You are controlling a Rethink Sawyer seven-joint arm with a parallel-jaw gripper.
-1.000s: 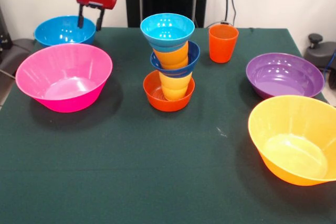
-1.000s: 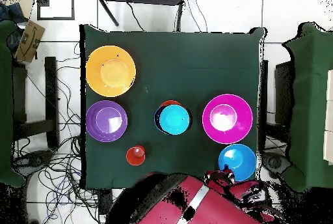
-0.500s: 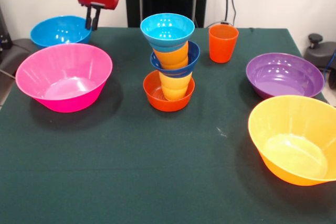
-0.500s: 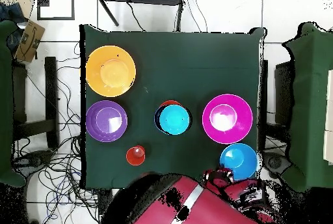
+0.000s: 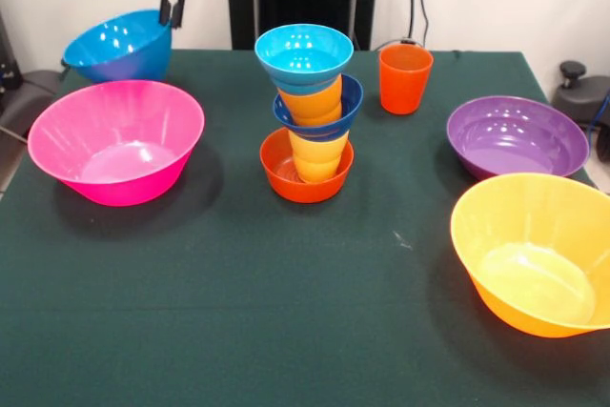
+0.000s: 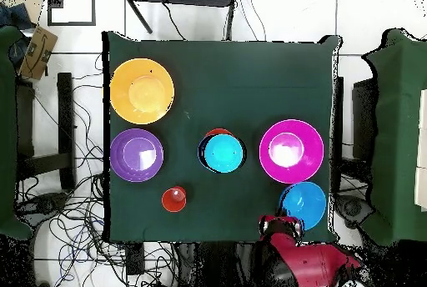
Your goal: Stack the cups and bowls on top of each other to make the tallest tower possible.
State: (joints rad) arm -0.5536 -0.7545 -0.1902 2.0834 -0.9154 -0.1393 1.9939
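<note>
In the front view my gripper point(image 5: 172, 12) is at the far left, shut on the rim of the medium blue bowl point(image 5: 116, 45), which hangs tilted just above the table's back corner. From overhead the gripper point(image 6: 282, 223) meets the same blue bowl point(image 6: 302, 203) at the table edge. Mid-table stands the tower point(image 5: 307, 111): an orange-red bowl point(image 5: 282, 176), yellow cup point(image 5: 319, 155), dark blue bowl point(image 5: 349, 102), light orange cup point(image 5: 313, 102) and cyan bowl point(image 5: 303, 52). Its cyan top point(image 6: 223, 153) shows from overhead. A red-orange cup point(image 5: 405, 78) stands alone right of it.
A large pink bowl point(image 5: 116, 138) sits in front of the lifted blue bowl. The purple bowl point(image 5: 517, 135) and the large yellow-orange bowl point(image 5: 538, 254) lie at the right side of the green table point(image 5: 286, 312). The pink bowl point(image 6: 291, 151) neighbours the tower.
The gripper closed on the blue bowl's rim and rose. The bowl has come off the table and tipped toward the left. Everything else stayed put.
</note>
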